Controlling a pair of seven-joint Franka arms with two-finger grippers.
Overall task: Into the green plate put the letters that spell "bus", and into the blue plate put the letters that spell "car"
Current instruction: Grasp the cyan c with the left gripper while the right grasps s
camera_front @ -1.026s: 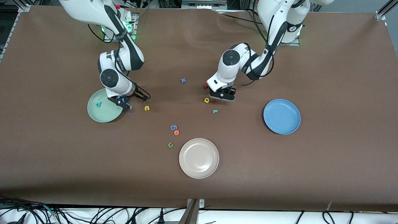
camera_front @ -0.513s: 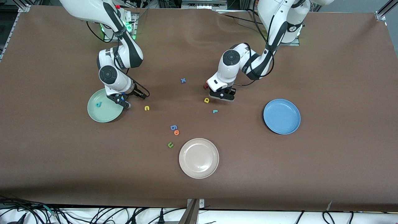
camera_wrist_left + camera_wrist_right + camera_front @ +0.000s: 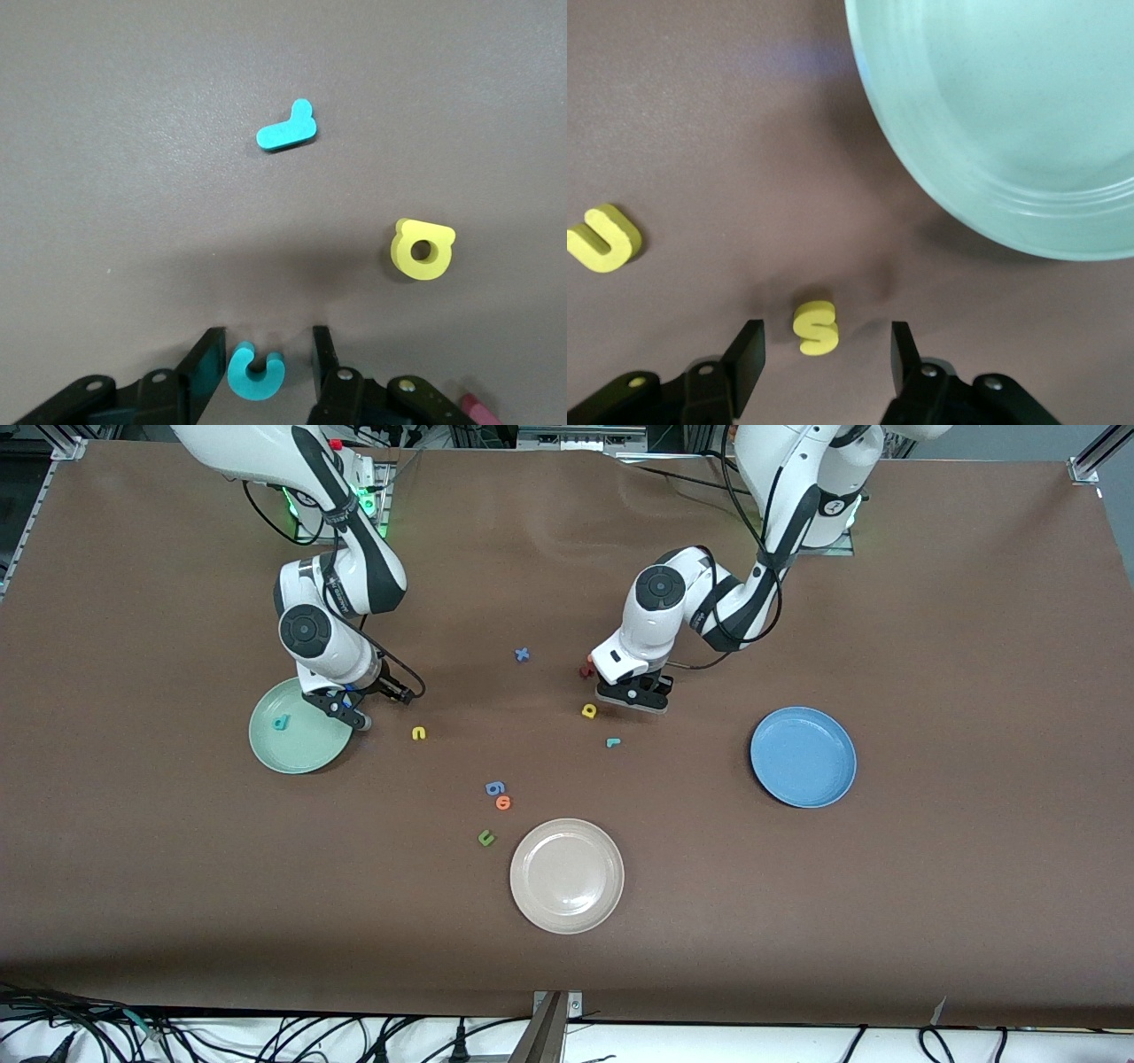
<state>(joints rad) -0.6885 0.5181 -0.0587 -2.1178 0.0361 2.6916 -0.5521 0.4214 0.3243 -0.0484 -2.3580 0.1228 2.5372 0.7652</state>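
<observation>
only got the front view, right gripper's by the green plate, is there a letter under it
observer: yes, the yellow s lies flat on the table between the open fingers of the right gripper, touched by neither, just outside the rim of the green plate.
operator: and what's under the left one
observer: the left gripper straddles the teal c, with a visible gap between the c and one finger, so it is not clamped.

No legible text or labels.
</observation>
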